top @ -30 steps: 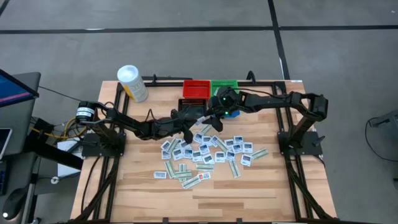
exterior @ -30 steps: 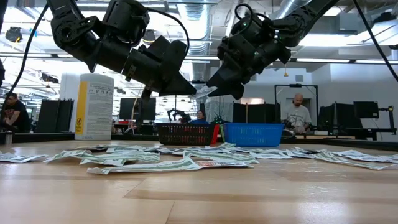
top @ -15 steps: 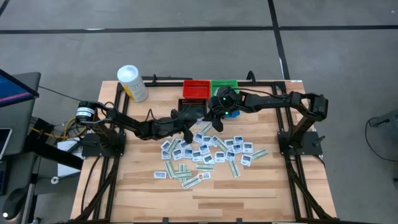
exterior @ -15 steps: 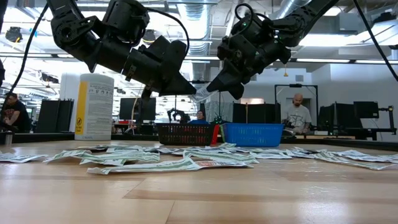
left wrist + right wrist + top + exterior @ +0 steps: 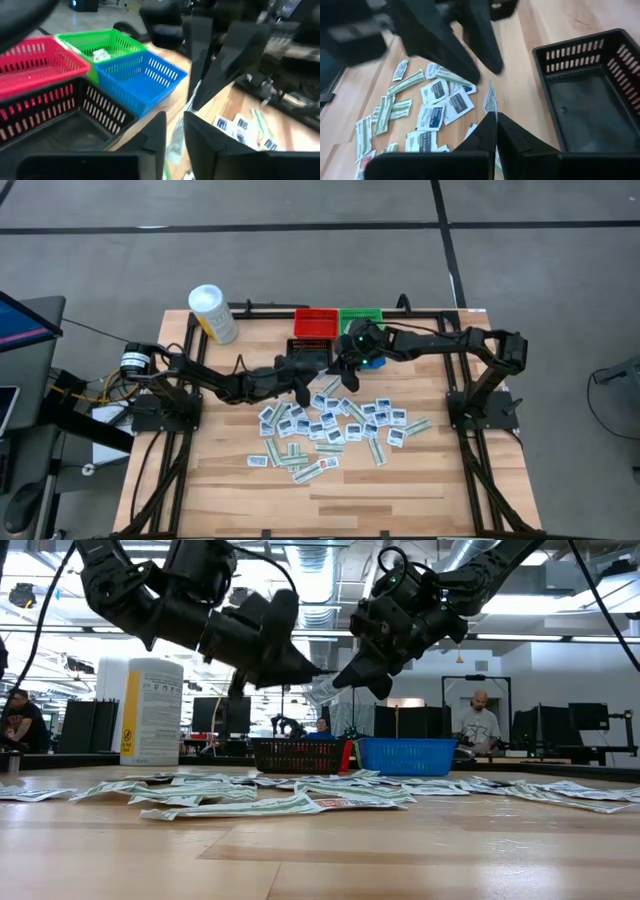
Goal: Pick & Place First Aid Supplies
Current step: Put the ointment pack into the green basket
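Loosening since a second ago, the left pincer (image 5: 308, 668) is standing narrowly apart — passing a packet (image 5: 322, 690) midair above the table (image 5: 400, 490) to the right pincer (image 5: 345, 682), now clamping it.

My hands are black. Below me lie white square packets (image 5: 334, 421) with dark blue print and pale green-white strips (image 5: 418, 424) on the light wood table (image 5: 400, 490). Bins: red (image 5: 315, 323), green (image 5: 361, 316), blue (image 5: 138, 80), black (image 5: 585, 105).
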